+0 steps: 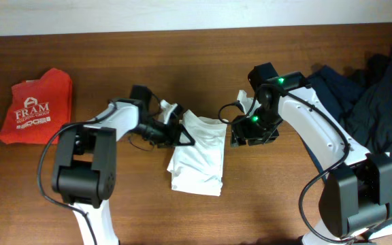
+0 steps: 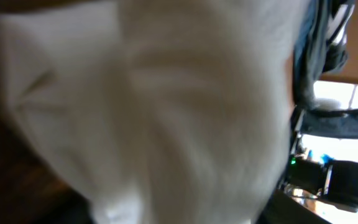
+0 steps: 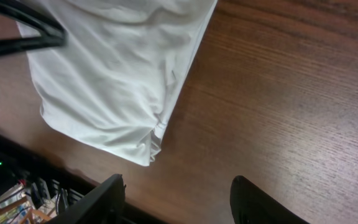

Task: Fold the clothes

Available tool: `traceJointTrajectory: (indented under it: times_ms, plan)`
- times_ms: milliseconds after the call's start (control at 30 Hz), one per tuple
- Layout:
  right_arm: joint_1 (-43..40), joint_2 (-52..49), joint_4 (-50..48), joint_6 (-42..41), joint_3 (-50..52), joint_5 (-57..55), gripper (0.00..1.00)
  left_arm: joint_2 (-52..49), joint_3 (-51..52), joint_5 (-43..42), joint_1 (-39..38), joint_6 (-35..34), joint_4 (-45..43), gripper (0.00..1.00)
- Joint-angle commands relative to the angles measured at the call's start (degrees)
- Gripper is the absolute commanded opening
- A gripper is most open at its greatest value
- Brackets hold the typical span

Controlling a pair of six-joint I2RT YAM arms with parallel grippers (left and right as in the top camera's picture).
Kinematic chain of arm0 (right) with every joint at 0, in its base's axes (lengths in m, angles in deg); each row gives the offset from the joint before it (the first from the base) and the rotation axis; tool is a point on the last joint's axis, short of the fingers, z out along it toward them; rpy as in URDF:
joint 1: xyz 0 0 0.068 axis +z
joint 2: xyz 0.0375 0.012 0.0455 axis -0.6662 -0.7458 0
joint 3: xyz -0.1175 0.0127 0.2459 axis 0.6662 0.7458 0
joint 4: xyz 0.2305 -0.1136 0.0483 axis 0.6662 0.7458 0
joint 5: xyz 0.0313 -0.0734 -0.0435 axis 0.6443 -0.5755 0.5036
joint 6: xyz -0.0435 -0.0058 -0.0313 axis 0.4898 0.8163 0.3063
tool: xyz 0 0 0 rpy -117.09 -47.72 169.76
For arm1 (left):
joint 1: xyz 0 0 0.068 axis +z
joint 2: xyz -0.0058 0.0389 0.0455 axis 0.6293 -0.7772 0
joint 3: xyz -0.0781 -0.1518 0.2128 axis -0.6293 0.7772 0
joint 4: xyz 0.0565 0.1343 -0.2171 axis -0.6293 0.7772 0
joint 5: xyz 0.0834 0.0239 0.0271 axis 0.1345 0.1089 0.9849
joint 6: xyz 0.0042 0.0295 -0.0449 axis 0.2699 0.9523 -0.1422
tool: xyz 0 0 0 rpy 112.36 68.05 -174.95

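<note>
The white T-shirt (image 1: pixel 197 155) lies folded in a narrow strip at the table's middle. It also shows in the right wrist view (image 3: pixel 114 74). My left gripper (image 1: pixel 180 135) is at the shirt's upper left edge and is closing on it, still mostly open. White cloth (image 2: pixel 166 106) fills the left wrist view and hides the fingers. My right gripper (image 1: pixel 239 129) is open and empty over bare wood just right of the shirt; its fingers (image 3: pixel 176 186) stand apart from the cloth. A red garment printed "FRAM" (image 1: pixel 36 105) lies folded at the far left.
A heap of navy and black clothes (image 1: pixel 373 88) covers the table's right end, behind my right arm. The brown wooden table (image 1: pixel 114 61) reaches a white wall along its far edge.
</note>
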Motion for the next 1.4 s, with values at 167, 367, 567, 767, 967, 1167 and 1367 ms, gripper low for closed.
traceJointTrajectory:
  times_ms: [167, 367, 567, 767, 967, 1167, 1367]
  plan:
    - [-1.88, 1.42, 1.31, 0.22, -0.98, -6.08, 0.58, 4.68, -10.27, 22.73, 7.8, -1.66, 6.99, 0.0]
    - [-7.85, 1.42, 2.03, 0.46, -0.98, -6.1, 0.59, 15.5, -20.11, 42.27, 27.58, 4.66, 10.19, 0.0]
    - [-7.85, 1.42, 2.01, 0.46, -0.98, -6.1, 0.59, 15.1, -20.11, 46.38, 36.24, 9.99, 0.46, 0.01]
    - [-7.85, 1.42, 2.73, 0.44, -0.98, -6.1, 0.59, 6.99, -20.09, 46.47, 38.86, 11.23, -6.05, 0.01]
    - [-7.82, 1.4, 3.1, 0.44, -0.98, -6.08, 0.6, 5.73, -22.36, 42.56, 46.95, 6.21, -11.5, 0.99]
    - [-7.82, 1.4, 2.64, 0.44, -0.98, -6.08, 0.61, 8.33, -23.85, 23.39, 43.34, -4.31, 2.43, 0.99]
    - [-7.82, 1.4, 3.28, 0.44, -0.98, -6.08, 0.61, -4.02, -17.68, 14.69, 51.74, -4.24, 1.18, 0.99]
